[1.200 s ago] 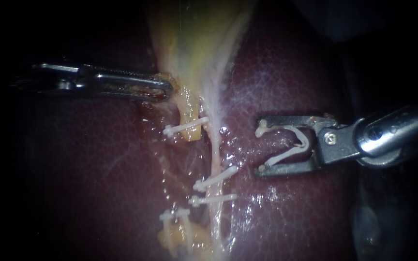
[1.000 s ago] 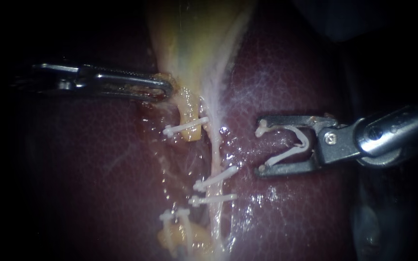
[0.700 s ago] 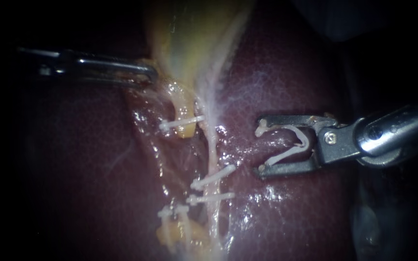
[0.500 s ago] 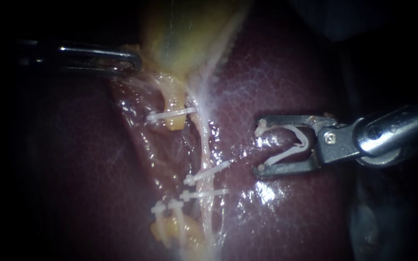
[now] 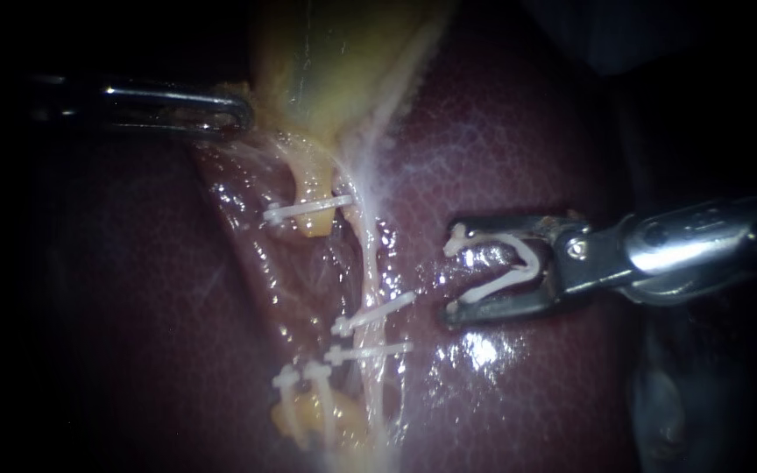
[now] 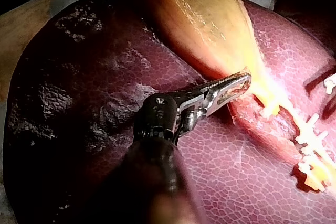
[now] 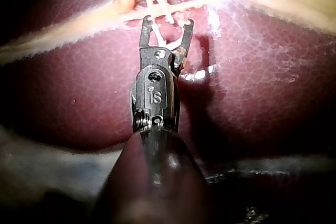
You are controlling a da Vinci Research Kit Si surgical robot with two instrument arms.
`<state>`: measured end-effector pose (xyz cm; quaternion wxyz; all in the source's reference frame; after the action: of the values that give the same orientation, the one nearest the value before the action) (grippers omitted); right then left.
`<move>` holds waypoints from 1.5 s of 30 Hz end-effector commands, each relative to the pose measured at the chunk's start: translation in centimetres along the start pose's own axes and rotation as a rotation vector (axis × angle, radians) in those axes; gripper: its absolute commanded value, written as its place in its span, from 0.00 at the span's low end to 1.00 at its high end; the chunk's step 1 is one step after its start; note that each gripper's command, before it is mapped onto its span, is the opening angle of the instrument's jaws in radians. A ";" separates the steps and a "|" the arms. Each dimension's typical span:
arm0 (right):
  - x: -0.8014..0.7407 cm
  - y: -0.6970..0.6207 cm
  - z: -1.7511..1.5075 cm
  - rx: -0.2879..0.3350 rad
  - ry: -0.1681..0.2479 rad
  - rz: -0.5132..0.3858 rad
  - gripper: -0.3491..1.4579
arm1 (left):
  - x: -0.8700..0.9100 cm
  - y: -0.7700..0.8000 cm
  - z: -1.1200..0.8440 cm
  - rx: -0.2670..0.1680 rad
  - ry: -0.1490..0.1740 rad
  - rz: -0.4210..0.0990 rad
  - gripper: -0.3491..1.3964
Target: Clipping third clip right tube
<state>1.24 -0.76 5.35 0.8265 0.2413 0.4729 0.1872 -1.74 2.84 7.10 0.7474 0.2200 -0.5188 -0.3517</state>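
The right instrument [image 5: 455, 276] carries an open white clip [image 5: 527, 256]. One leg sits against each jaw, so the jaws stand wide while gripping it. Its mouth faces the right tube [image 5: 370, 263], a thin pale strand just ahead and not yet between the legs. Two closed clips [image 5: 374, 314] cross that strand lower down. The left instrument [image 5: 231, 109] has its jaws pinched on the edge of the gallbladder [image 5: 335, 61], and its shaft fades into darkness. Dark liver [image 5: 527, 131] lies beneath. The cut left tube's lower end is a yellow stump beside the right tube.
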 end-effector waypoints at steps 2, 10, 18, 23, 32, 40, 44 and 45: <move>-0.07 0.04 0.07 0.009 0.004 0.033 0.47 | 0.01 0.00 0.01 -0.002 0.000 0.001 0.00; -0.35 0.28 0.36 0.056 0.036 0.150 0.47 | 0.02 -0.01 0.02 -0.006 -0.001 0.001 0.00; -0.59 0.44 0.66 0.089 0.063 0.244 0.47 | 0.05 -0.02 0.04 -0.005 -0.001 0.003 0.00; -0.65 0.49 0.80 0.084 0.066 0.269 0.47 | 0.06 -0.02 0.06 -0.004 -0.001 0.003 0.00; -0.65 0.52 1.00 0.099 0.089 0.295 0.47 | 0.07 -0.03 0.08 -0.003 0.000 0.004 0.00; -0.53 0.51 1.18 0.187 0.202 0.375 0.47 | 0.07 -0.03 0.08 -0.003 -0.001 0.004 0.00; -0.46 0.47 1.26 0.222 0.244 0.397 0.47 | 0.07 -0.03 0.08 -0.003 -0.001 0.004 0.00; -0.44 0.45 1.27 0.229 0.248 0.401 0.47 | 0.07 -0.03 0.08 -0.003 -0.001 0.004 0.00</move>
<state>2.12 -0.93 6.46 0.6728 0.4003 0.5334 0.3203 -1.81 2.77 7.16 0.7483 0.2177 -0.5190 -0.3511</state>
